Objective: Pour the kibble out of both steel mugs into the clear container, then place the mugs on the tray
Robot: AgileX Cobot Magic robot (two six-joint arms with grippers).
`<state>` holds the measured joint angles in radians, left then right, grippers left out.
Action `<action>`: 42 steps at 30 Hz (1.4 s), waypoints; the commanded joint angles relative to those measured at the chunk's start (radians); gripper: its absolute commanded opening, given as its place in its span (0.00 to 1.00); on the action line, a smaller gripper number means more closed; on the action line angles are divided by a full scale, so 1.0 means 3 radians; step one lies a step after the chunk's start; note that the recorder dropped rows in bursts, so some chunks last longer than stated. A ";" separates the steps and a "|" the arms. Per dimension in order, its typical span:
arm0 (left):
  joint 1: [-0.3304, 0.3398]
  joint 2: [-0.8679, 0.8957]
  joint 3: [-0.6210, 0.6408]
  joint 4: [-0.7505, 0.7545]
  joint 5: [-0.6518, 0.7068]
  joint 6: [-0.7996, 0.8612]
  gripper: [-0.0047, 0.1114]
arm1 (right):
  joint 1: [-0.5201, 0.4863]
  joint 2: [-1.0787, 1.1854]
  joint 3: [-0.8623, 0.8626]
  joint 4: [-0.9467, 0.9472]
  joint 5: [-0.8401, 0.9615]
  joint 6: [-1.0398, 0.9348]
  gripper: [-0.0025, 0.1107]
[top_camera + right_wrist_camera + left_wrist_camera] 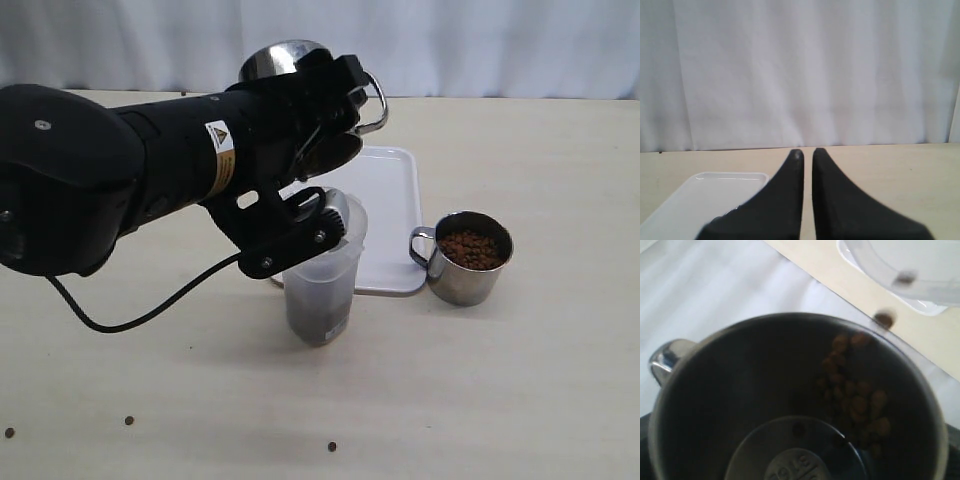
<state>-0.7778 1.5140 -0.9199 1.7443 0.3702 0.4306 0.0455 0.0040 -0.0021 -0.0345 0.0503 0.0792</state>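
Exterior: left gripper (335, 105) clamps a shiny stainless-steel mug (285, 58) tipped over the tall frosted plastic container (322, 285), brown kibble pellets (318, 320) pooled inside. A second steel mug (470, 262), full, stands beside the white rectangular tray (390, 190). Left wrist: few pellets left in the mug. Right wrist: right gripper (807, 156) closed, empty. First pour looks nearly done; second pour and traying are yet to do.

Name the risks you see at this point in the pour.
1. Kibble falling from the tipped mug could miss the container.
2. The left arm hangs close to the container's rim and might topple it.
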 commanded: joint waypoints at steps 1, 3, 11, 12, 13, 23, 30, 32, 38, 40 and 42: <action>-0.0005 -0.0017 -0.0038 0.0000 0.0056 0.0041 0.04 | 0.0012 -0.0013 0.0007 0.0004 -0.0041 -0.0015 0.06; -0.0005 -0.0017 -0.0038 0.0000 0.0056 0.0041 0.04 | 0.0012 -0.0013 0.0007 0.0004 -0.0041 -0.0015 0.06; -0.0005 -0.0017 -0.0038 0.0000 0.0055 0.0133 0.04 | 0.0012 -0.0013 0.0007 0.0004 -0.0041 -0.0015 0.06; -0.0005 -0.0017 -0.0038 0.0000 0.0055 0.0140 0.04 | 0.0012 -0.0013 0.0007 0.0004 -0.0041 -0.0015 0.06; -0.0005 -0.0017 -0.0038 0.0000 0.0055 0.0148 0.04 | 0.0012 -0.0013 0.0007 0.0004 -0.0041 -0.0015 0.06; -0.0005 -0.0017 -0.0038 0.0000 0.0062 0.0317 0.04 | 0.0012 -0.0013 0.0007 0.0004 -0.0041 -0.0015 0.06; -0.0005 -0.0017 -0.0038 0.0000 0.0067 0.0338 0.04 | 0.0012 -0.0013 0.0007 0.0004 -0.0041 -0.0015 0.06; -0.0015 -0.0017 -0.0038 0.0000 0.0083 0.0400 0.04 | 0.0012 -0.0013 0.0007 0.0004 -0.0041 -0.0015 0.06; -0.0054 -0.0017 -0.0043 0.0000 0.0145 0.0476 0.04 | 0.0012 -0.0013 0.0007 0.0004 -0.0041 -0.0015 0.06; -0.0054 -0.0017 -0.0043 0.0000 0.0176 0.0476 0.04 | 0.0012 -0.0013 0.0007 0.0004 -0.0041 -0.0015 0.06; -0.0054 -0.0017 -0.0043 0.0000 0.0193 0.0476 0.04 | 0.0012 -0.0013 0.0007 0.0004 -0.0041 -0.0015 0.06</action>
<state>-0.7892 1.5140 -0.9199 1.7443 0.4061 0.5720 0.0455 0.0040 -0.0021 -0.0345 0.0503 0.0792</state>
